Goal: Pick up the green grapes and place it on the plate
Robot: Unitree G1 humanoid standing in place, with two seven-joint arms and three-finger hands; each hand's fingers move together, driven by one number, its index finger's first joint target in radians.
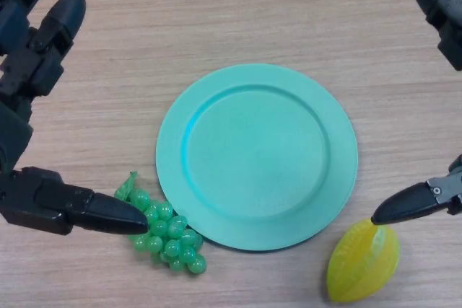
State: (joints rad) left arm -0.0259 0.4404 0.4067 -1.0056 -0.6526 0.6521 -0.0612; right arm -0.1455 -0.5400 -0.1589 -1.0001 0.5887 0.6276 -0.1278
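A bunch of green grapes (169,236) lies on the wooden table just off the lower left rim of a round teal plate (257,155). My left hand (43,117) reaches in from the left, open. Its thumb (86,210) points right and its tip touches or overlaps the left side of the grapes, while its upper fingers (54,30) stay high and far from them. My right hand (442,106) is open at the right edge, its lower finger (408,205) just above a yellow fruit. The plate holds nothing.
A yellow ribbed fruit (363,262) lies at the lower right, close to the plate's rim and under my right hand's lower fingertip. Bare wood table (216,12) stretches beyond the plate at the top.
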